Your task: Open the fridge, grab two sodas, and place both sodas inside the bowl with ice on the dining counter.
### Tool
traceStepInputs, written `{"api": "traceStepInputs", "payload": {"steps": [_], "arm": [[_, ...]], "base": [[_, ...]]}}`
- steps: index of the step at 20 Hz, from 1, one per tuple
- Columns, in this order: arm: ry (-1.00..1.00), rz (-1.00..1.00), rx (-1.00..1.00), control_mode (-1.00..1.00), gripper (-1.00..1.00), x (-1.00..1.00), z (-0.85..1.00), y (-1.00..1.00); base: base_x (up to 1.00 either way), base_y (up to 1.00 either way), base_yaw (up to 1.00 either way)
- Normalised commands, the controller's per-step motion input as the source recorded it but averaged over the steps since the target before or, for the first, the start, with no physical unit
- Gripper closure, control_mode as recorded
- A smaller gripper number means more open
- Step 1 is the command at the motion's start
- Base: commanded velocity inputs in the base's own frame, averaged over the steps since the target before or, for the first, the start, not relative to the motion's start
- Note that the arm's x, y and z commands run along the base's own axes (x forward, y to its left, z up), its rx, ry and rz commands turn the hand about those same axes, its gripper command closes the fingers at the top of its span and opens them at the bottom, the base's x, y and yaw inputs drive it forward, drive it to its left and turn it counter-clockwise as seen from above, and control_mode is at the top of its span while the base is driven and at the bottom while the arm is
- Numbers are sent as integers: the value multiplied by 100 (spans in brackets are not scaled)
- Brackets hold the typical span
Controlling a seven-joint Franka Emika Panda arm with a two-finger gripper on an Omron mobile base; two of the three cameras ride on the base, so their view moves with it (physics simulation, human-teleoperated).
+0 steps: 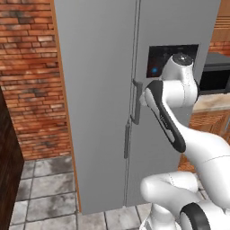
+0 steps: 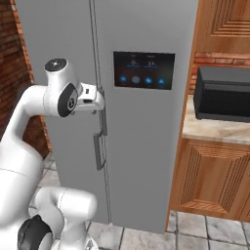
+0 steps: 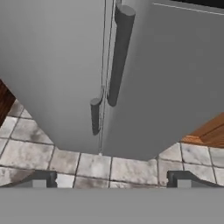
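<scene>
fridge (image 1: 103, 90) top cut off by frame edge, interior hidden behind closed doors, display panel (image 2: 144, 70) icons too small to read

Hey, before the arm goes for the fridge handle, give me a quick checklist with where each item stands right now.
1. Fridge doors shut, so a pull is needed: ok.
2. Right door handle in sight ahead of the hand: ok.
3. Gripper open wide enough for the bar: ok, fingertips stand far apart.
4. Fingers around the handle: not ok, nothing sits between them yet.
5. Left door handle apart from the target bar: ok, it sits lower on the other door.
6. Hand touching the door: cannot tell from the base views.
</scene>
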Motion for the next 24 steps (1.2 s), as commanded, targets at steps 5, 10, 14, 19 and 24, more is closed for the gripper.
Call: {"api": "traceStepInputs", "payload": {"steps": [5, 10, 14, 19, 24], "arm": [[-56, 15, -12, -100, -100, 0, -50, -2], [-39, 15, 2, -100, -100, 14, -53, -27], [-29, 12, 7, -100, -100, 34, -2, -19], [-20, 7, 0, -100, -100, 36, 0, -8], [-6, 1, 2, -100, -100, 55, 0, -4]], "base": [[0, 0, 0], [0, 0, 0], [0, 0, 0], [0, 0, 0], [0, 0, 0]]}}
